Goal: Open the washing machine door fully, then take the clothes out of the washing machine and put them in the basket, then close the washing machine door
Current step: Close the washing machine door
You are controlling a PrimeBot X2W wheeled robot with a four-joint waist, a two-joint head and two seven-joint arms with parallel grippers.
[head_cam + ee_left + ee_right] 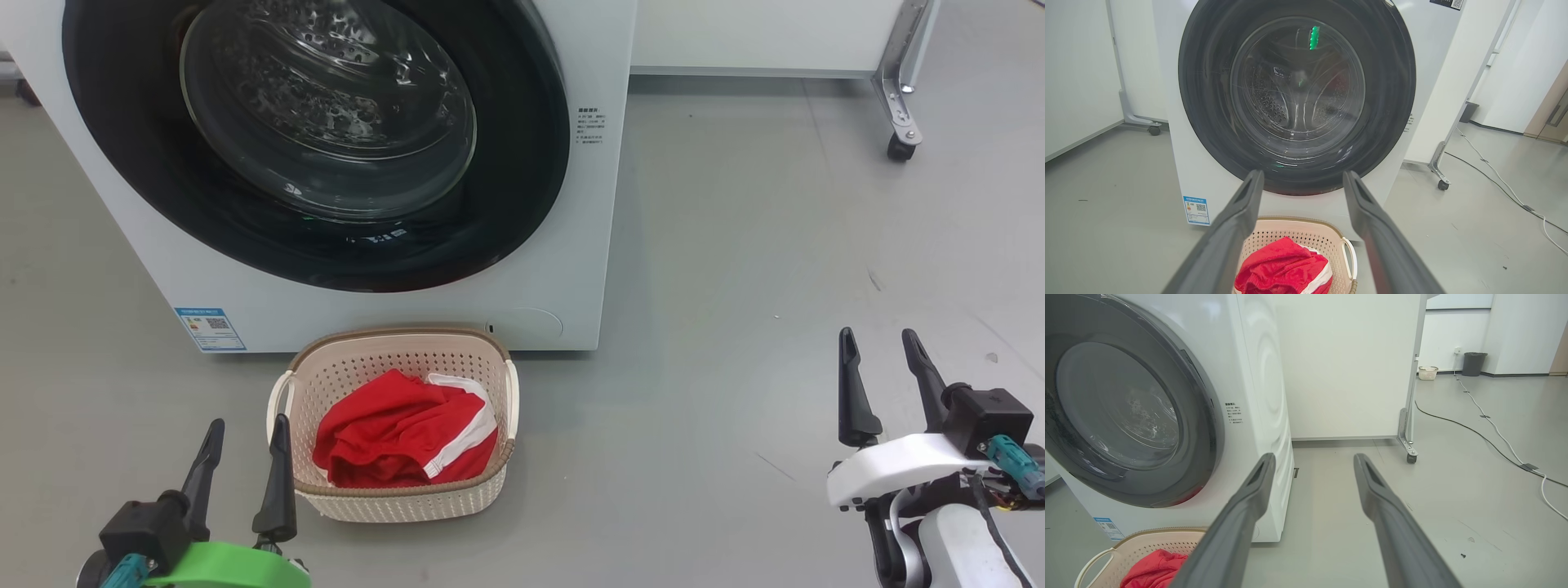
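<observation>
The white washing machine (571, 245) fills the upper left of the head view, and its round black door (131, 163) with the glass bowl window sits flush against the front, closed. Just in front of it on the floor stands the cream basket (392, 500) holding red clothes (392, 437) with white trim. My left gripper (249, 429) is open, low at the basket's left side, with nothing between its fingers. My right gripper (880, 339) is open too, well off to the right over bare floor. The left wrist view faces the door (1208, 122), with the basket (1298, 232) and clothes (1282, 267) below.
A white panel on a wheeled metal foot (900, 122) stands behind and right of the machine. Cables (1494, 428) run across the grey floor at the right. A small bin (1474, 363) and another basket (1428, 373) stand far back by the wall.
</observation>
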